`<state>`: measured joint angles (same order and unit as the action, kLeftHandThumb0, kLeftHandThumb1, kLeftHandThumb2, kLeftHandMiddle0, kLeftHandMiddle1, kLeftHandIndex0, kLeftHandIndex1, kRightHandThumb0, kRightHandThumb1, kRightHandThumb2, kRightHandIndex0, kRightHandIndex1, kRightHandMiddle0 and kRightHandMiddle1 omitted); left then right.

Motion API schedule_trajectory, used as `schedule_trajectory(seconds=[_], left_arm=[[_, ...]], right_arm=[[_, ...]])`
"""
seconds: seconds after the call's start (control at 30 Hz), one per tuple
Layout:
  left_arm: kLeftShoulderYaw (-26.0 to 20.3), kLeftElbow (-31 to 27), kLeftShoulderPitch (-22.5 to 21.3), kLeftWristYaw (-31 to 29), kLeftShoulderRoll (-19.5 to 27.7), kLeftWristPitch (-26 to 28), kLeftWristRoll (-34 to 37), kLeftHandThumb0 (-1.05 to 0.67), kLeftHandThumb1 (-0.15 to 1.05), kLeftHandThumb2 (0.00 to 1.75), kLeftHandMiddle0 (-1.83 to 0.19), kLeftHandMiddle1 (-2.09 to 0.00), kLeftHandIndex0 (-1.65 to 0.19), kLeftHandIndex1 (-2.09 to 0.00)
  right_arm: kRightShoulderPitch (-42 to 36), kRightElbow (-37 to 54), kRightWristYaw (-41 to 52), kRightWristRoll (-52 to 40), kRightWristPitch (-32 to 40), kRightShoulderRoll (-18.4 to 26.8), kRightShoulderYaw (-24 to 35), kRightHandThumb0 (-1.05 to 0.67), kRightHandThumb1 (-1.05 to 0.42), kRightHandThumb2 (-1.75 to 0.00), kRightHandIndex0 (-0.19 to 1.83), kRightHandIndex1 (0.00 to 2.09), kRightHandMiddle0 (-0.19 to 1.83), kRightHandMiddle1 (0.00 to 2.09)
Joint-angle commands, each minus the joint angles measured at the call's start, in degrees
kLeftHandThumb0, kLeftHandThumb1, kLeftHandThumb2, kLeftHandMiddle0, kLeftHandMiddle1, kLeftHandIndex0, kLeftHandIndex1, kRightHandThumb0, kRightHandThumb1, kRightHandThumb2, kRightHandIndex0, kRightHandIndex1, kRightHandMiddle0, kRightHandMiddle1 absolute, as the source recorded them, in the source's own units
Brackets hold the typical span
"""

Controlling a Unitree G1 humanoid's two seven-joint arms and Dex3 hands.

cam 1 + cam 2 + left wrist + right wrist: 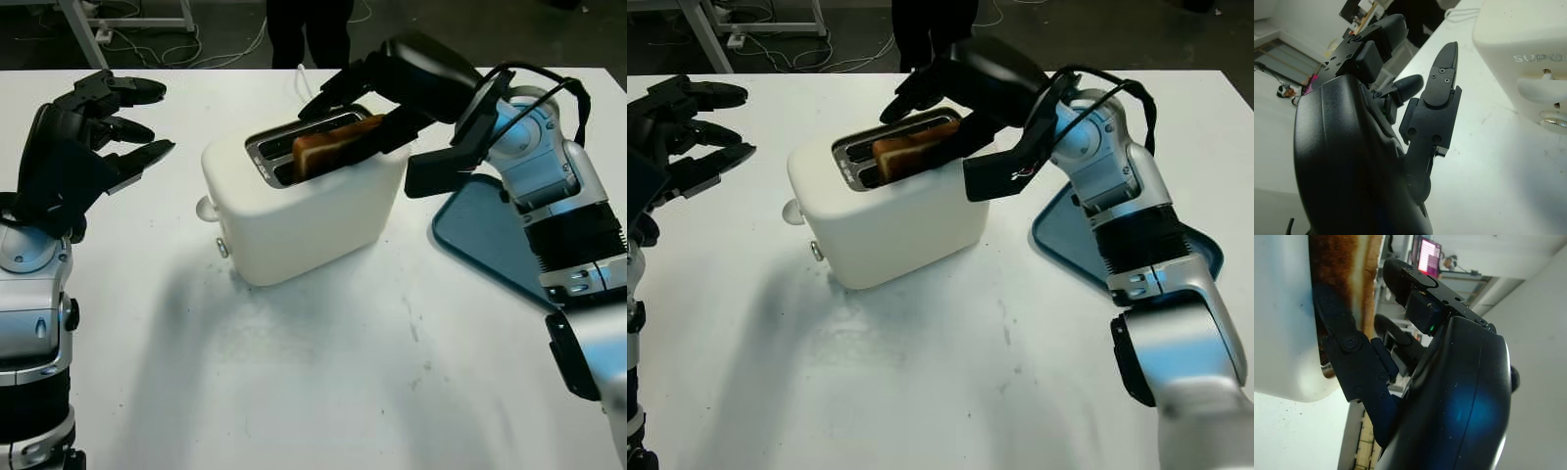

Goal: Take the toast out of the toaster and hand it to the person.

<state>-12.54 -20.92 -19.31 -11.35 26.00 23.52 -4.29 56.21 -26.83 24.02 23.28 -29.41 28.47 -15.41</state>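
At twelve o'clock on the white tabletop [323, 372], our right hand [367, 98] has its fingers [1347, 357] open around the toast [333, 145], which stands partly out of the cream toaster [294, 201]. Our left hand [93, 137] hovers open at nine o'clock. A blue tray [480, 230] lies at three o'clock.

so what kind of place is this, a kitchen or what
Likely a robotics lab or test room, not a kitchen. The toaster sits on a bare white table, loose cables trail on the dark floor, and a lit monitor stands behind.
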Motion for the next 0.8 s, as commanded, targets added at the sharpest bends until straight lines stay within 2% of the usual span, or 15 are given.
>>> schedule_trajectory(seconds=[0.0,0.17,0.3,0.4,0.43,0.47,0.5,0.53,0.57,0.63,0.67,0.7,0.77], left_arm=[[-0.07,-0.21,0.28,0.69,-0.09,-0.01,-0.19,-0.28,0.91,0.00,-0.32,-1.16,-0.48,-0.60],[-0.09,-0.27,0.22,0.87,-0.10,0.16,-0.09,-0.27,0.91,0.00,-0.33,-1.16,-0.48,-0.60],[-0.20,0.06,0.30,0.92,-0.01,-0.59,-0.02,-0.27,0.91,0.00,-0.33,-1.16,-0.49,-0.60],[-0.25,-0.12,0.27,1.05,-0.08,-0.25,0.03,-0.27,0.90,0.00,-0.33,-1.17,-0.49,-0.60],[-0.20,-0.10,0.30,1.11,0.00,-0.39,-0.08,-0.28,0.90,0.00,-0.33,-1.16,-0.49,-0.60],[-0.16,-0.10,0.35,1.16,0.08,-0.51,-0.16,-0.27,0.91,0.00,-0.33,-1.16,-0.49,-0.59],[-0.16,-0.05,0.40,1.17,0.12,-0.72,-0.15,-0.27,0.91,0.00,-0.33,-1.16,-0.49,-0.59],[-0.18,0.07,0.46,1.21,0.11,-1.07,-0.12,-0.26,0.91,0.00,-0.34,-1.16,-0.49,-0.59],[-0.23,0.15,0.51,1.19,0.09,-1.30,-0.05,-0.26,0.91,0.00,-0.34,-1.16,-0.49,-0.59],[-0.16,0.19,0.64,1.21,0.25,-1.43,-0.28,-0.26,0.91,0.00,-0.34,-1.16,-0.49,-0.59],[-0.17,0.19,0.67,1.19,0.28,-1.38,-0.30,-0.27,0.91,0.00,-0.34,-1.16,-0.49,-0.59],[-0.24,0.26,0.67,1.22,0.19,-1.45,-0.19,-0.27,0.91,0.00,-0.34,-1.15,-0.49,-0.59],[-0.45,0.21,0.63,1.18,-0.08,-1.18,0.25,-0.27,0.91,0.00,-0.34,-1.15,-0.49,-0.58]], right_arm=[[0.03,-1.00,-0.83,0.82,-1.65,-0.59,-0.83,-0.34,-0.65,-0.02,0.94,0.15,0.89,0.00],[0.99,-1.18,-0.03,3.55,-1.48,0.22,-2.54,-0.37,-0.69,-0.02,0.90,0.18,0.87,0.00],[1.98,-0.88,4.60,3.33,-0.33,0.97,-3.55,-0.34,-0.67,0.00,0.88,0.21,0.88,0.01],[2.94,0.39,7.89,5.13,0.81,2.23,-4.77,-0.38,-0.67,-0.01,0.88,0.25,0.90,0.02],[3.49,0.96,9.41,5.92,1.41,2.77,-5.38,-0.41,-0.68,-0.01,0.86,0.36,0.91,0.02],[4.07,1.55,11.04,6.62,2.04,3.28,-5.98,-0.46,-0.70,0.00,0.81,0.58,0.95,0.04],[4.56,2.22,12.49,7.32,2.84,3.68,-6.50,-0.48,-0.71,-0.01,0.79,0.68,0.97,0.04],[4.84,2.88,13.46,7.85,3.61,3.94,-6.82,-0.50,-0.72,-0.01,0.78,0.90,1.03,0.08],[4.94,3.52,14.07,8.18,4.15,4.12,-6.95,-0.54,-0.74,0.00,0.84,1.14,1.12,0.18],[4.60,4.76,13.31,9.13,4.18,4.44,-6.86,-0.56,-0.75,0.00,0.98,1.24,1.17,0.39],[4.20,5.23,12.23,9.50,3.73,4.62,-6.64,-0.58,-0.76,0.00,1.04,1.37,1.12,0.75],[3.88,5.79,10.73,10.64,3.18,4.99,-6.67,-0.59,-0.77,0.00,1.05,1.46,1.05,0.99],[3.40,6.62,7.45,13.25,2.32,5.57,-6.92,-0.59,-0.82,-0.01,1.06,1.57,0.98,1.24]])
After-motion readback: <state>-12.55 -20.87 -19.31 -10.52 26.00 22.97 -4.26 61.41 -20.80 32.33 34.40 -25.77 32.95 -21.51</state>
